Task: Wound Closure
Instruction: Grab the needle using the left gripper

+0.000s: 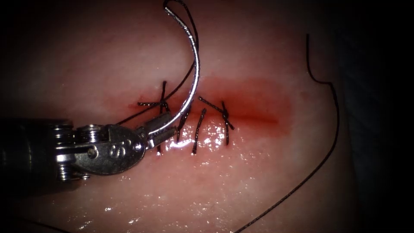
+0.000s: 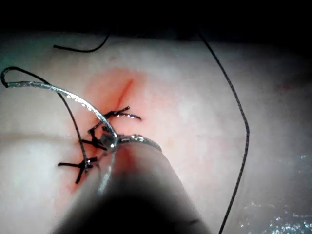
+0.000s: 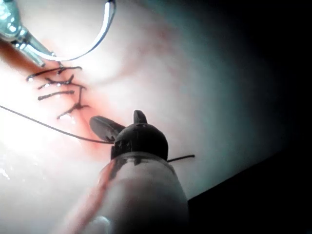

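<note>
The tissue (image 1: 267,181) filled the endoscope view, its cut (image 1: 241,113) running across the middle of the frame, ringed by red fluid (image 1: 258,97) and crossed by several dark stitches (image 1: 198,136).

The left arm's tool (image 1: 161,128) came in from the lower left of the frame, its jaws clamped on the needle (image 1: 196,73) near the needle's pointed end. The curve rose free of the tissue toward the top centre, where the thread (image 1: 332,142) joined it. From there the thread looped down past the stitches, and another run trailed along the right of the frame to the bottom edge.

In the right wrist view the right arm's tool (image 3: 114,126) hung over the tissue with its jaws apart and nothing clamped in them; a strand of thread passed just beside them.

The risks, as a judgement: the grip sat far out toward one end of the needle, so the needle might swivel in the jaws. The loose loop lay close to the finished stitches and could snag a knot tail, and the tip near the wound might scratch the tissue.
</note>
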Action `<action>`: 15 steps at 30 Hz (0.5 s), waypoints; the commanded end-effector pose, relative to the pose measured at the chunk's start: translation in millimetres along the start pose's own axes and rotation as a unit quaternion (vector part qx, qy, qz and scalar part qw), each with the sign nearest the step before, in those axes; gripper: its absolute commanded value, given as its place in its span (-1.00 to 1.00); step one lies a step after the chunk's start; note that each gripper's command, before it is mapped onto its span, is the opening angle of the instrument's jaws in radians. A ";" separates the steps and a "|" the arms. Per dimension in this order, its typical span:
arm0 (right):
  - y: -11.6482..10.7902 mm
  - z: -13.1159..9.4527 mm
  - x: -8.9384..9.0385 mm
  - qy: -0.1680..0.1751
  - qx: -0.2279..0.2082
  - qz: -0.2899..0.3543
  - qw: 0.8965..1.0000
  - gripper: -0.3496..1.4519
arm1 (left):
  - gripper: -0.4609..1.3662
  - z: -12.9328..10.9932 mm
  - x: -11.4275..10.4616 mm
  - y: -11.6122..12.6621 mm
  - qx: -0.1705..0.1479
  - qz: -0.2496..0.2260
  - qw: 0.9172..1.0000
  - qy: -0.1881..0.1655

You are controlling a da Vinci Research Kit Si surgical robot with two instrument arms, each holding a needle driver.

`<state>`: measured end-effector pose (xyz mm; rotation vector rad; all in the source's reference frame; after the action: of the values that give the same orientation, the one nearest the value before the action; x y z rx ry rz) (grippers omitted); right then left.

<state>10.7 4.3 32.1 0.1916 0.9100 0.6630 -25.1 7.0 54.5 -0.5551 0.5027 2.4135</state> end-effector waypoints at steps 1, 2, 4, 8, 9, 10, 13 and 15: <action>-0.3 0.3 0.3 -0.001 -0.002 0.006 1.000 0.24 | -0.88 0.1 0.2 0.2 0.004 0.004 1.000 -0.003; -0.9 0.7 1.0 0.000 -0.005 0.015 1.000 0.28 | -0.88 0.2 0.2 0.5 0.011 0.013 1.000 -0.007; -1.8 1.5 1.8 -0.008 -0.010 0.023 1.000 0.29 | -0.88 0.4 0.3 1.1 0.026 0.026 0.999 -0.015; -3.4 4.4 3.6 -0.041 -0.040 0.068 0.996 0.38 | -0.88 0.7 0.4 2.4 0.061 0.051 0.996 -0.035; -3.7 5.1 3.9 -0.046 -0.049 0.081 0.994 0.39 | -0.88 0.7 0.5 2.6 0.063 0.053 0.996 -0.037; -4.0 5.7 4.3 -0.049 -0.058 0.089 0.993 0.43 | -0.88 0.7 0.6 2.8 0.067 0.059 0.995 -0.041; -4.6 7.8 5.5 -0.052 -0.080 0.123 0.988 0.48 | -0.88 0.4 0.7 3.0 0.080 0.068 0.993 -0.048; -4.9 9.3 6.2 -0.049 -0.089 0.143 0.985 0.42 | -0.88 0.1 0.7 3.1 0.086 0.075 0.992 -0.053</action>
<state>23.3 5.4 31.6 0.1923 0.7288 0.9924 -27.6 5.1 55.0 -0.3154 0.7336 2.4914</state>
